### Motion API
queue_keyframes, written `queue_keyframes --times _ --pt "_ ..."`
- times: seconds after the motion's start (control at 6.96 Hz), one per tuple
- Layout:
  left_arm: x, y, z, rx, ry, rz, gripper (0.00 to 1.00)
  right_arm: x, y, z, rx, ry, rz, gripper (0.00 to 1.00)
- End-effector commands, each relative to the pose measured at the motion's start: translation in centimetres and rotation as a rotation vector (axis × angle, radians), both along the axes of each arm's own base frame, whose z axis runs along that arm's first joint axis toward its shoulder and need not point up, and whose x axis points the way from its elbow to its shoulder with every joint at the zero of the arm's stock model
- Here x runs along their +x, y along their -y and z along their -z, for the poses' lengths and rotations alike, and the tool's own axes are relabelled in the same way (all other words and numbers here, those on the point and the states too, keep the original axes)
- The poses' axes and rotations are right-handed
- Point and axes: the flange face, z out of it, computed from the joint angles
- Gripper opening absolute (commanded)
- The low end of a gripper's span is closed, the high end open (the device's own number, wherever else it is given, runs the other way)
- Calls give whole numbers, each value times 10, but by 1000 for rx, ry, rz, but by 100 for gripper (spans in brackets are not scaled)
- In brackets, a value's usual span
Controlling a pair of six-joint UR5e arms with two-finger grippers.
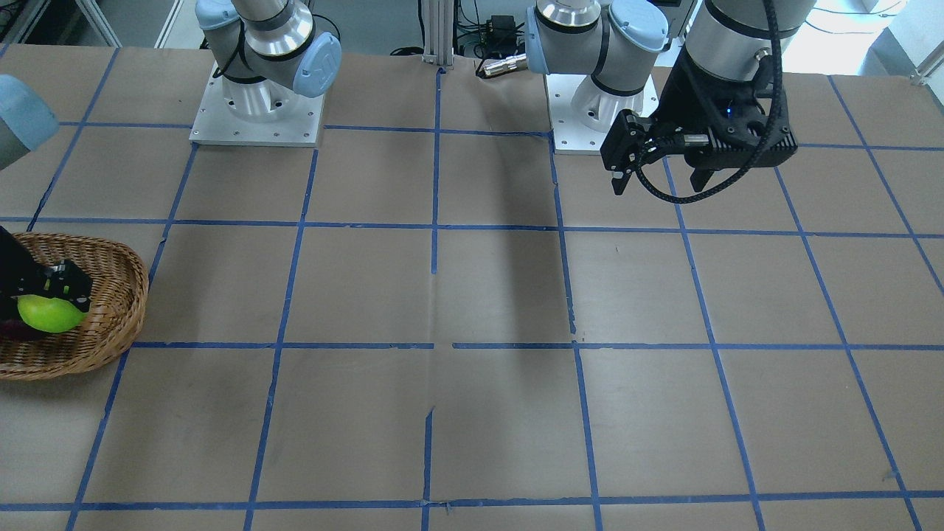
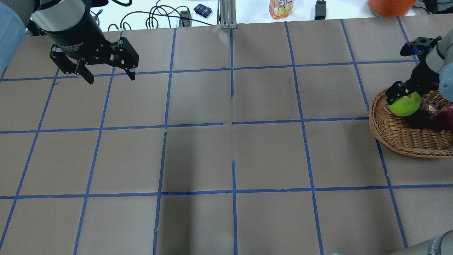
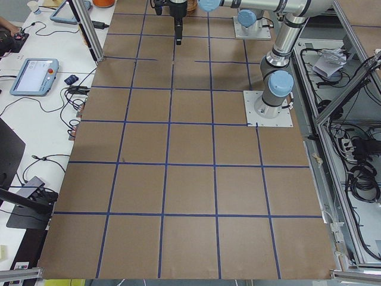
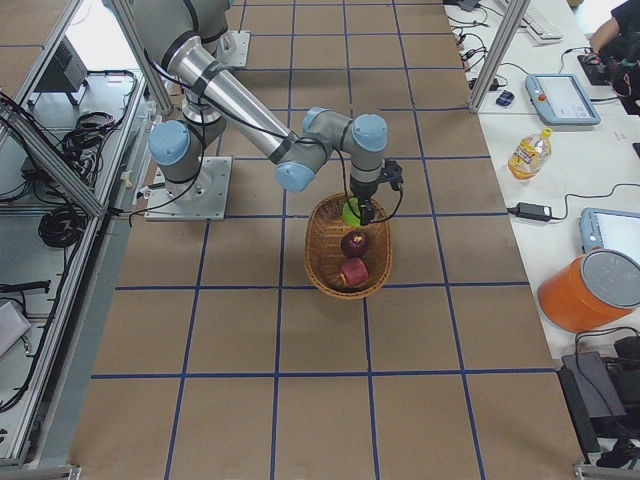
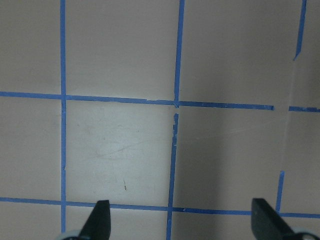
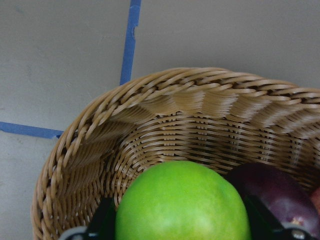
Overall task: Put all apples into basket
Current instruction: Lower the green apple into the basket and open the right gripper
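Observation:
The wicker basket (image 2: 396,138) sits on the right part of the table, and shows at the left edge of the front view (image 1: 110,324). My right gripper (image 6: 182,227) is over its near end, shut on the bright green apple (image 2: 404,104), which is up at the basket's rim. The dark purple apple (image 2: 423,115) and the red apple (image 2: 447,118) lie in the basket beside it; all three show in the right side view, with the green apple (image 4: 351,211) nearest the gripper. My left gripper (image 2: 108,76) is open and empty above bare table at the far left.
Brown table with a blue tape grid. The arm bases (image 1: 258,103) (image 1: 597,110) stand at the robot's edge. A drink bottle (image 2: 281,7), an orange bucket (image 4: 590,290), cables and teach pendants lie on the white bench beyond the table.

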Motion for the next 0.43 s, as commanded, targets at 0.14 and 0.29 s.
queue_keyframes --times 0.14,0.29 --pt "-1 -1 0 -1 0 2 100 1 -5 -8 -18 -16 -52 100" --pt "-1 0 0 1 0 2 100 11 -12 -31 -22 -16 -51 100"
